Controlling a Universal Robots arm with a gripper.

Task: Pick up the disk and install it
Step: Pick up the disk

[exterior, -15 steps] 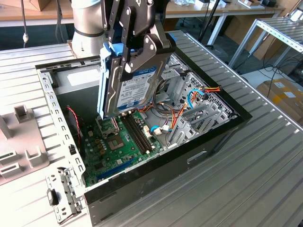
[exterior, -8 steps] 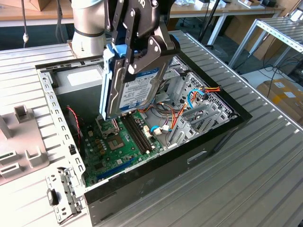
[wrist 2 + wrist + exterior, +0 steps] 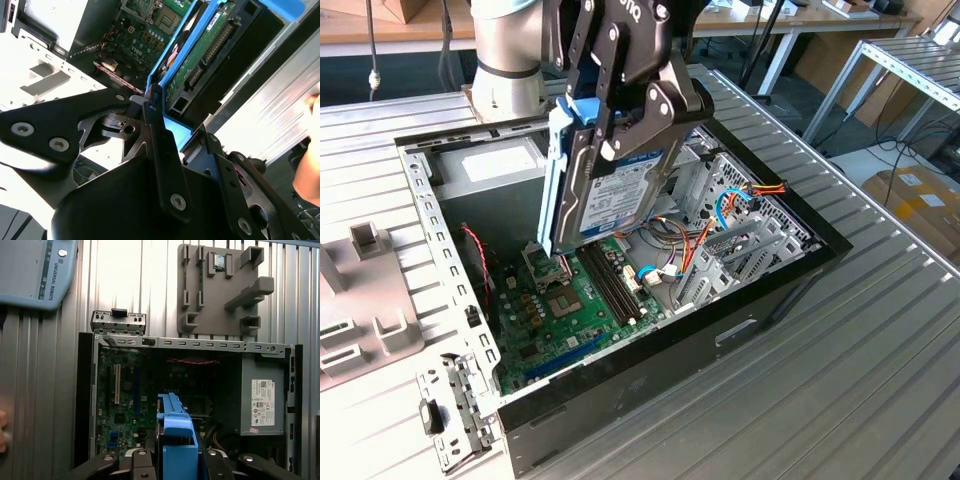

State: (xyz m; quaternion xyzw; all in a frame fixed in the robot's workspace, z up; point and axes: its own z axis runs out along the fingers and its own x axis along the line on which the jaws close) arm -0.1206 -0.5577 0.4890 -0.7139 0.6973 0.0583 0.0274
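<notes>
Tool (image 3: 622,138) clamps the disk (image 3: 618,198) on edge, high over the open computer case (image 3: 720,335). Best to keep those blue rails square and clear of the cables (image 3: 692,243).

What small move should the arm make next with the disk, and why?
Probably shift it toward the exterior view's right: the gripper holds the disk on edge above the motherboard, while the metal drive cage sits to that side.
</notes>
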